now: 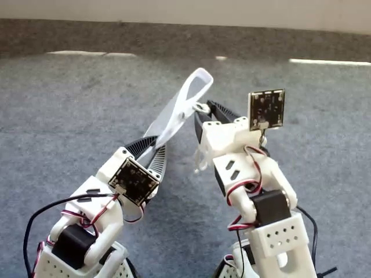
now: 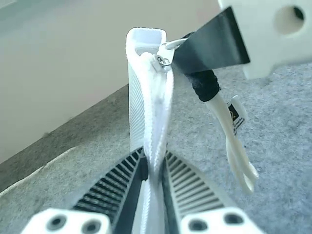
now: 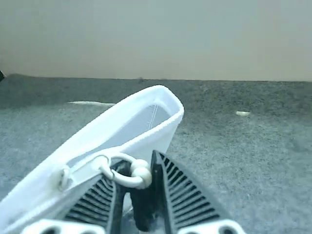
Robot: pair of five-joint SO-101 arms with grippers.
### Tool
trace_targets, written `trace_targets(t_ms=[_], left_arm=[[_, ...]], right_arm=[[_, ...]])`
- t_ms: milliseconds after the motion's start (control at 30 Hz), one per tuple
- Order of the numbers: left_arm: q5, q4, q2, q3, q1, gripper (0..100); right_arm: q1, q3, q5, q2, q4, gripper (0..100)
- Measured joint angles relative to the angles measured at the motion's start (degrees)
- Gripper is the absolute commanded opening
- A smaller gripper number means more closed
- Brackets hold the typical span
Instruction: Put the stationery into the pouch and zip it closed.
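The white mesh pouch (image 1: pixel 179 110) is held up off the grey carpet, slanting away from the arms. My left gripper (image 1: pixel 152 152) is shut on its near end, and the left wrist view has the pouch (image 2: pixel 148 97) standing edge-on between the ribbed black fingers (image 2: pixel 192 187). My right gripper (image 1: pixel 207 111) is at the pouch's far end, shut on the zipper pull (image 1: pixel 202 108). In the right wrist view the pull's white cord loop (image 3: pixel 127 173) sits pinched between the fingers, beside the pouch (image 3: pixel 122 126). A white cord (image 2: pixel 236 146) hangs below the right gripper's black finger (image 2: pixel 209 44).
Grey carpet (image 1: pixel 69 116) covers the whole work surface around both arms. A pale wall (image 1: pixel 174 11) runs along the back. Thin white strips (image 1: pixel 330 61) lie on the carpet near that far edge.
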Motion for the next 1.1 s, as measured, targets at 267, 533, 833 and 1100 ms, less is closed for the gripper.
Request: trace_targets(t_ms=[267,533,833,1100], left_arm=[[0.0,2.11,-0.62,-0.88,0.09,7],[0.18,6.33,-0.53,-3.52,-0.09,14],[-0.18,8.18,0.0,-6.24,2.2,14],[-0.18,8.35,-0.62,-7.56,3.16,13]], right_arm=[[-4.48,-0.44,8.18,-8.18,9.14,0.4],[-10.11,-1.23,12.75,-11.87,17.85,0.4],[-15.12,-4.04,15.56,-12.48,25.93,0.4],[-19.34,-8.09,15.56,-12.66,32.09,0.4]])
